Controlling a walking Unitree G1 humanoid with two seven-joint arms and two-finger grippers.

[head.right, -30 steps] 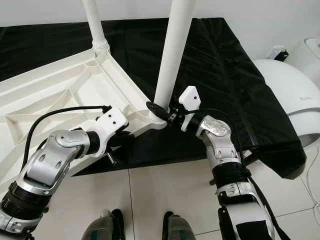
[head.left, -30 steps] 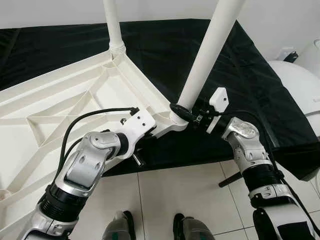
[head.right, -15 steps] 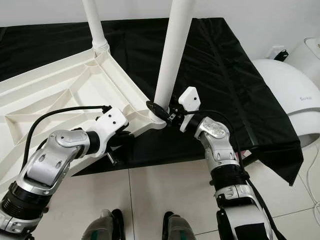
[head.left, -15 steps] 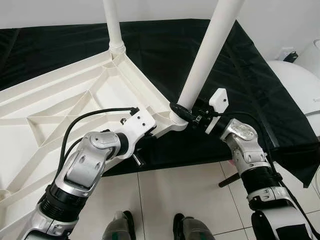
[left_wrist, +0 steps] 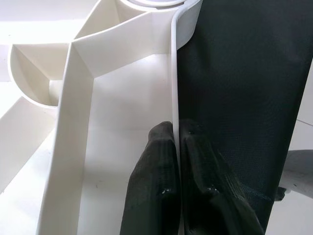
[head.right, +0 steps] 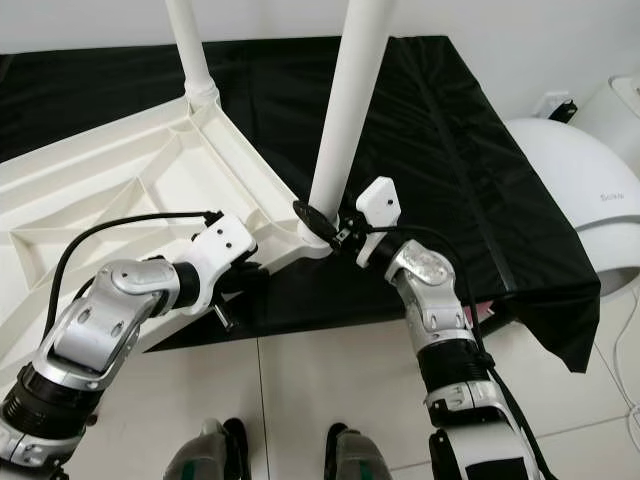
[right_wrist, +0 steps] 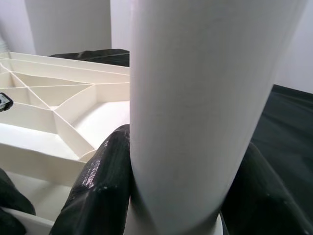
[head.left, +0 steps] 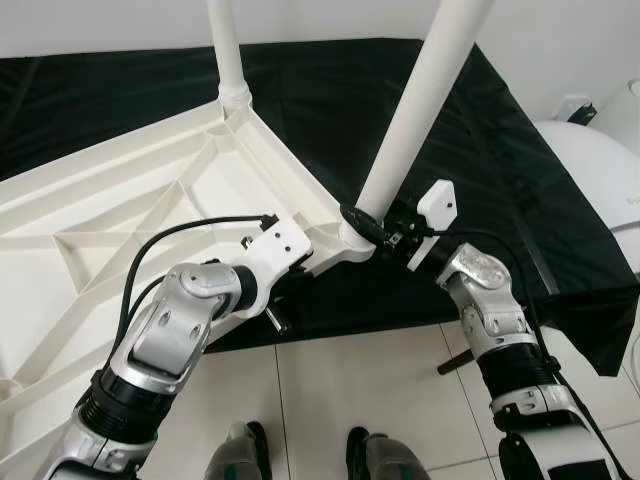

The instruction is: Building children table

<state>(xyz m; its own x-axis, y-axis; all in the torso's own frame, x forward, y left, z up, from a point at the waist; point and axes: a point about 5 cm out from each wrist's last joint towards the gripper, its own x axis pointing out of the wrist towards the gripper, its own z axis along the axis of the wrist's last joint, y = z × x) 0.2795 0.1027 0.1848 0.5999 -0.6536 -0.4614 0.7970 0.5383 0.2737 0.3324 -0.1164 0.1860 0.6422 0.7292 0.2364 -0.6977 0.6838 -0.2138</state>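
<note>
An upturned white plastic table top (head.left: 120,210) with ribbed underside lies on a black-covered surface. Two white legs stand in its corner sockets: a far leg (head.left: 226,50) and a near leg (head.left: 415,110). My right gripper (head.left: 362,222) is shut on the near leg just above its socket; its black fingers (right_wrist: 100,183) wrap the white tube (right_wrist: 195,107). My left gripper (left_wrist: 177,171) is shut on the table top's thin side rim (left_wrist: 174,98) close to that same corner, one finger on each side of the wall.
The black cloth (head.left: 500,150) drapes over the support's front edge above a white tiled floor (head.left: 340,400). A rounded white appliance (head.right: 570,190) stands at the right. My feet (head.left: 310,455) are on the tiles below.
My right forearm has swung slightly left and nearer, while its gripper stays on the near leg. The black cloth's right corner hangs a little differently. The left arm is unchanged.
</note>
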